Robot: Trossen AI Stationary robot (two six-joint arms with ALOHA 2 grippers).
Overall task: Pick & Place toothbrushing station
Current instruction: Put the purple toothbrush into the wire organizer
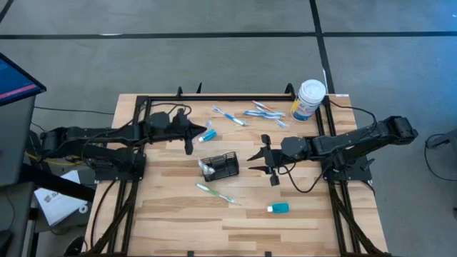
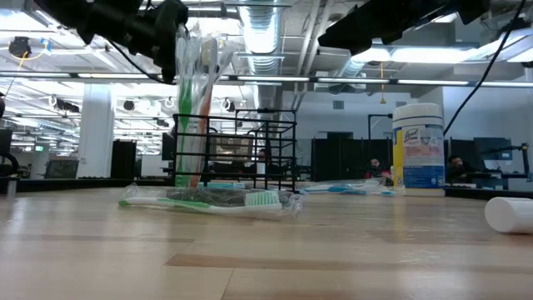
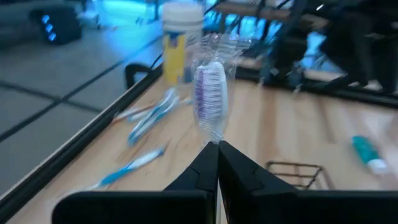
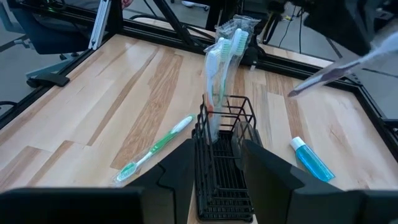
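Two wrapped brushes (image 4: 225, 68) stand in the black mesh toothbrushing station (image 4: 222, 162), mid-table. Right gripper (image 4: 216, 171) hangs in the air clear of it, fingers partly apart; whether they grip, can't tell. Left gripper (image 3: 217, 163), beyond, clamped on a wrapped toothbrush (image 3: 210, 102). White canister (image 1: 308, 99) at far edge.

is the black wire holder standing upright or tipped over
Upright. The black wire holder stands on its base on the table in the low view, with wrapped toothbrushes sticking straight up out of it.
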